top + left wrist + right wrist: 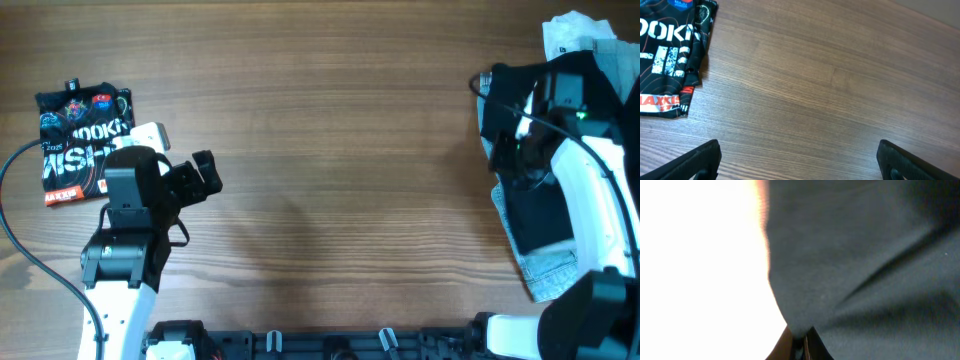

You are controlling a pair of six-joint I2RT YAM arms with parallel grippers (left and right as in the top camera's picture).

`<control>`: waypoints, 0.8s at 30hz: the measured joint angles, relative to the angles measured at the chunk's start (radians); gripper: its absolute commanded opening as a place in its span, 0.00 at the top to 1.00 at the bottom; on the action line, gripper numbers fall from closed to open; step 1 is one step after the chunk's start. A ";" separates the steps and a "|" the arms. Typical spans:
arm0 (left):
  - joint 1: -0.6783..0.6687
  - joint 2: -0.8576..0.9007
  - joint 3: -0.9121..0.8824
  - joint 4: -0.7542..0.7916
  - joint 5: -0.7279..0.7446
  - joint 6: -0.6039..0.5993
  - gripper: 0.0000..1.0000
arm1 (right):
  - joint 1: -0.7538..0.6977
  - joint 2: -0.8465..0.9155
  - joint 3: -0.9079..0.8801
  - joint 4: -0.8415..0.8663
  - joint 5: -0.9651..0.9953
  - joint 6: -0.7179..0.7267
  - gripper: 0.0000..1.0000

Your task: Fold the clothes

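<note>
One black garment (865,255) tight inside the right tool (799,348), right edge of table (330,150).

1. Black printed garment (82,140), folded, lay at the table's far left. It was the only item that carried legible print.
2. Top row of large white block letters (667,31) read "OOK" in the left wrist view and "OOKI" overhead. The start of the word was lost at the fold.
3. The second white row was distressed. Overhead it looked like "ISM", an uncertain reading.
4. Red band (659,101) at the lower edge showed white "MAXX". The remainder read "IS".
5. Small blue badge (682,4) at the top edge had lettering too small to read.
</note>
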 measured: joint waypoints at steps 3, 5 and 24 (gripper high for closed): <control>0.000 0.000 0.000 0.003 0.000 0.000 0.00 | 0.063 -0.019 0.020 -0.046 -0.117 -0.045 0.96; 0.000 0.000 0.000 0.003 0.000 0.000 0.00 | 0.159 -0.019 0.019 -0.067 -0.164 -0.049 0.96; 0.000 0.001 0.000 0.047 0.122 0.000 0.00 | 0.657 0.092 0.009 0.259 0.028 0.221 0.00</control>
